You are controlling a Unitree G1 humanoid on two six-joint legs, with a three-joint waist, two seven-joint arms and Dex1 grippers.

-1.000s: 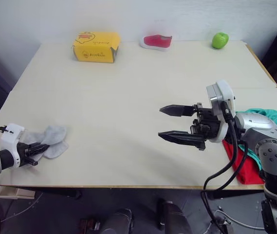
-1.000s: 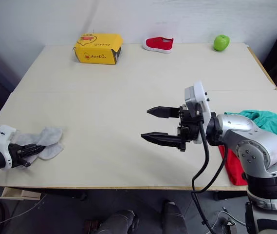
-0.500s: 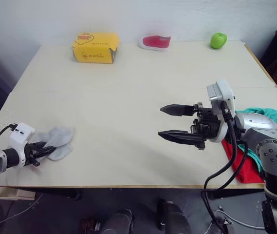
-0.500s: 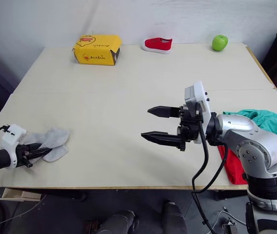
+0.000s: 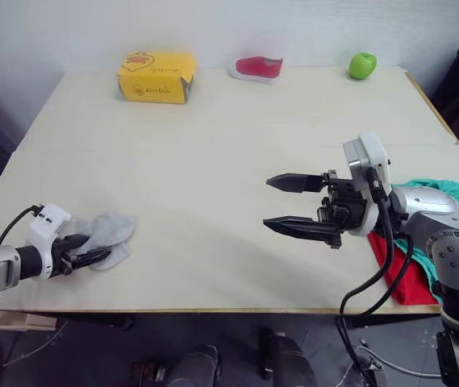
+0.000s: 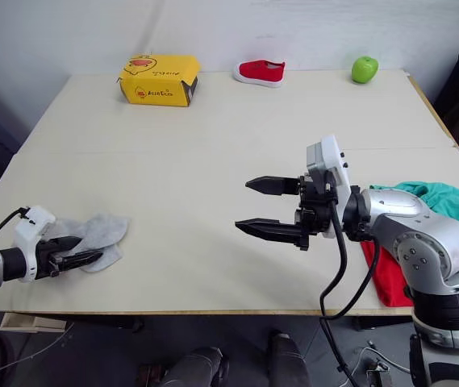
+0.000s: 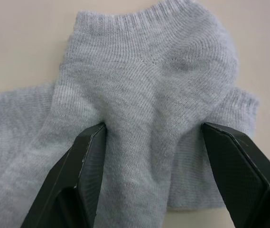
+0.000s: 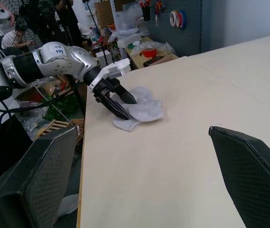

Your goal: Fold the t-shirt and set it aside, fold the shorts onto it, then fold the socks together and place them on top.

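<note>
The left hand (image 5: 93, 256) is part open at the socks on the bench (image 5: 213, 145). The right hand (image 5: 292, 205) is held wide open, well apart from the socks.

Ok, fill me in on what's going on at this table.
The robot is on the last part of a laundry job. Its left gripper is part open at the grey socks near the front left edge of the table. The right gripper hangs open over the middle of the table, holding nothing. The red t-shirt and the green shorts lie bunched together at the right edge, shorts on top. A yellow box, a small red shoe and a green apple sit along the far edge.
</note>
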